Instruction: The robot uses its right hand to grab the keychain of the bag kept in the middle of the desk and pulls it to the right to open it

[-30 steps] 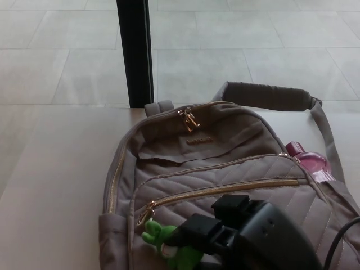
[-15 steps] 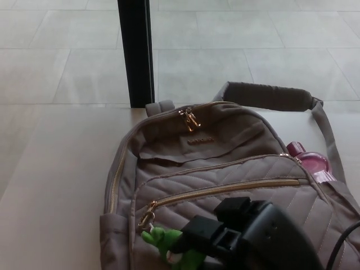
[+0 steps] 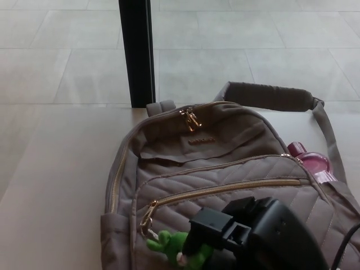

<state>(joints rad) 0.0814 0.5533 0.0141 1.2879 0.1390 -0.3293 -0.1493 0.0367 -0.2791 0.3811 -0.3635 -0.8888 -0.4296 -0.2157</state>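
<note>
A taupe quilted backpack lies on the desk, its front pocket closed by a gold zipper. The zipper pull sits at the left end of that line. A green frog keychain hangs from it at the bottom edge of the head view. My right hand comes in from the lower right, its black fingers closed over the right side of the frog, hiding part of it. My left hand does not show.
A pink bottle pokes out of the bag's right side pocket. The padded shoulder strap lies behind the bag. A black pillar stands beyond the desk's far edge. Pale desk surface spreads left of the bag.
My right hand and the frog keychain have shifted slightly right and lower. The zipper pull stays at the left end. The picture itself has drifted a few pixels.
</note>
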